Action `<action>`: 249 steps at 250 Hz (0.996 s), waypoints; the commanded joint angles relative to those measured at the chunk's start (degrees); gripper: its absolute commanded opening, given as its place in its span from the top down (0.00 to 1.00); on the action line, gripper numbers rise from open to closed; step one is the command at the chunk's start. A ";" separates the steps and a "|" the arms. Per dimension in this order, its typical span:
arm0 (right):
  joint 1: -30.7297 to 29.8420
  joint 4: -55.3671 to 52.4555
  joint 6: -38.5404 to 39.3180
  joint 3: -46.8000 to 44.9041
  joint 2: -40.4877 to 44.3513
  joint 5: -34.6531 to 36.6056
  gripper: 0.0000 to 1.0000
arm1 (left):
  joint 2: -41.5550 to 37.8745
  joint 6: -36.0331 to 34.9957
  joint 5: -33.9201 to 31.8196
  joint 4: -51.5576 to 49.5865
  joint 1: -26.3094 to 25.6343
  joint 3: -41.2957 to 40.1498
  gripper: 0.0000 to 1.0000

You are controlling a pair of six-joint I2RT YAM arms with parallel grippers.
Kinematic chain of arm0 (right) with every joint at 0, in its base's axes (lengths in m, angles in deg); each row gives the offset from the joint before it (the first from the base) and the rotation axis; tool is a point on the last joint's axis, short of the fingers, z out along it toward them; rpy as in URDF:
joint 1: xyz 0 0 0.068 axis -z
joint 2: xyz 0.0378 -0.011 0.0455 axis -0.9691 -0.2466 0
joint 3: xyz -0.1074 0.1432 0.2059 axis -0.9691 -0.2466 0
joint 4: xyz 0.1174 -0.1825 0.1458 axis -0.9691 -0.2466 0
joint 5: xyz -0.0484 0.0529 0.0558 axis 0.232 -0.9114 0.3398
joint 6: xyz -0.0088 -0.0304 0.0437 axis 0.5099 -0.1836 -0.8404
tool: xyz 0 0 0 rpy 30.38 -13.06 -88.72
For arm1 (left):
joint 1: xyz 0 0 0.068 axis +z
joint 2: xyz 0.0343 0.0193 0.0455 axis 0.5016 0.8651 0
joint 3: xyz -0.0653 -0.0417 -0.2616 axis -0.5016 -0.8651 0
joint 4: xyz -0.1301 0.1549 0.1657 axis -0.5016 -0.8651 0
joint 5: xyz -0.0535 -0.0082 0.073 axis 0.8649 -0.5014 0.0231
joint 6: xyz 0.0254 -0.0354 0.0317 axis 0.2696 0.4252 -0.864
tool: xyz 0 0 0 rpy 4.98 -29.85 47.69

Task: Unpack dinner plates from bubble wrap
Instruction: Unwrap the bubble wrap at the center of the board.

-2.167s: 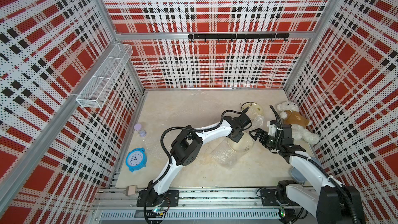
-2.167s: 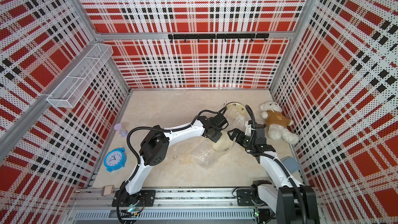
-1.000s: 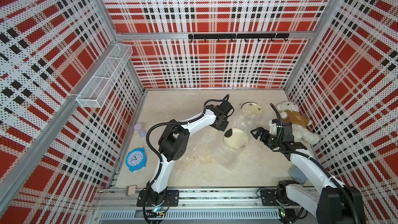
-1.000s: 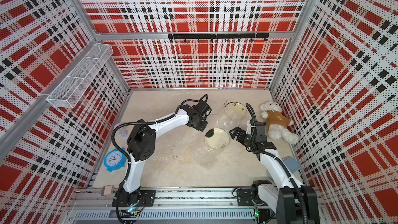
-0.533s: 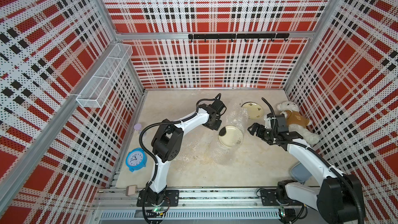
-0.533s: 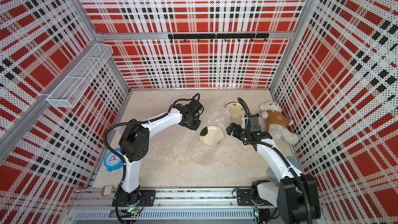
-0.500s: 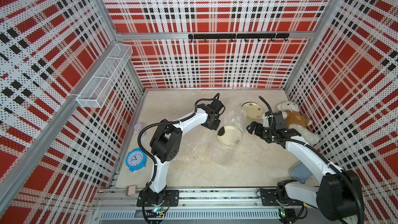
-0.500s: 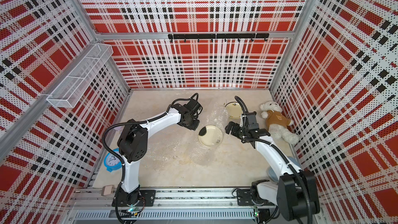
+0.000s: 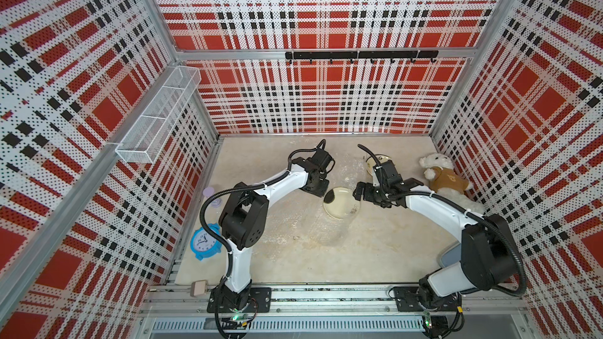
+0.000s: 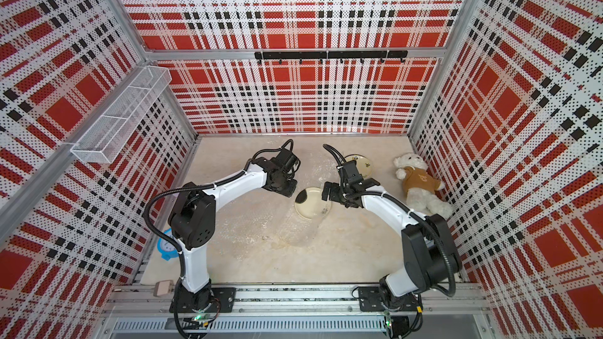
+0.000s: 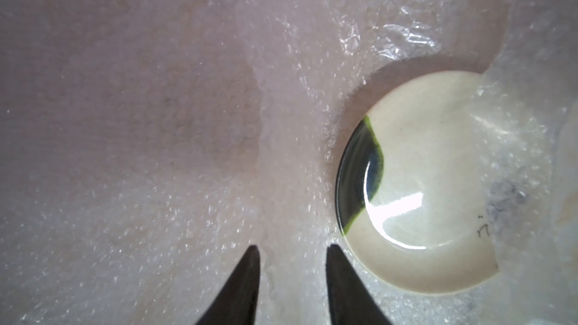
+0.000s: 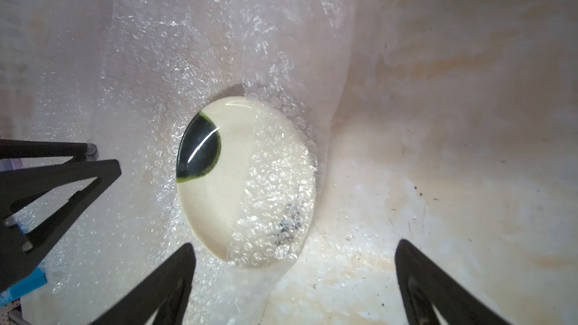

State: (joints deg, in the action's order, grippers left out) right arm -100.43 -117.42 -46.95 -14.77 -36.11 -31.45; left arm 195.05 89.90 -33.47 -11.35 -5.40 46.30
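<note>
A cream dinner plate (image 9: 341, 205) (image 10: 311, 203) with a dark green patch lies flat mid-floor on a sheet of bubble wrap (image 9: 293, 226). Part of the wrap (image 12: 272, 207) still lies over one side of this plate (image 12: 225, 182) (image 11: 416, 182). My left gripper (image 9: 321, 187) (image 11: 292, 248) sits just left of the plate, low over the wrap, jaws a little apart with only a wrap edge lying flat between them. On the plate's right, my right gripper (image 9: 362, 192) (image 12: 295, 245) stands wide open and holds nothing. A second plate (image 10: 360, 162) lies bare behind the right arm.
A white teddy bear (image 9: 447, 180) lies by the right wall. A blue alarm clock (image 9: 205, 242) and a lilac hourglass (image 9: 212, 197) stand by the left wall. A wire basket (image 9: 160, 115) hangs on the left wall, a black hook rail (image 9: 359, 55) on the back wall.
The left gripper has drawn left and its jaws have parted. The plate has slid a little left. The right gripper has moved left, close to the plate.
</note>
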 commanded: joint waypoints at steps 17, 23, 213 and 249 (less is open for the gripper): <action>-3.34 -3.01 -0.86 6.75 -5.22 5.20 0.00 | -4.70 1.25 0.68 2.12 2.40 -2.07 0.51; -3.90 -3.73 -0.96 7.74 -6.01 5.96 0.00 | -5.14 1.40 0.80 2.38 2.76 -2.44 0.51; -9.65 -16.67 -3.99 23.07 -22.26 14.80 0.00 | -11.63 4.50 5.15 9.65 8.61 -11.53 0.45; -9.90 -17.45 -4.09 24.07 -23.95 15.06 0.00 | -11.45 4.79 5.97 10.48 8.62 -12.06 0.45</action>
State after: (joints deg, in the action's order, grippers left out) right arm -109.79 -133.05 -49.86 7.81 -58.12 -17.98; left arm 184.84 93.73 -28.81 -2.72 3.03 34.87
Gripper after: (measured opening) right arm 0.994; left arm 0.545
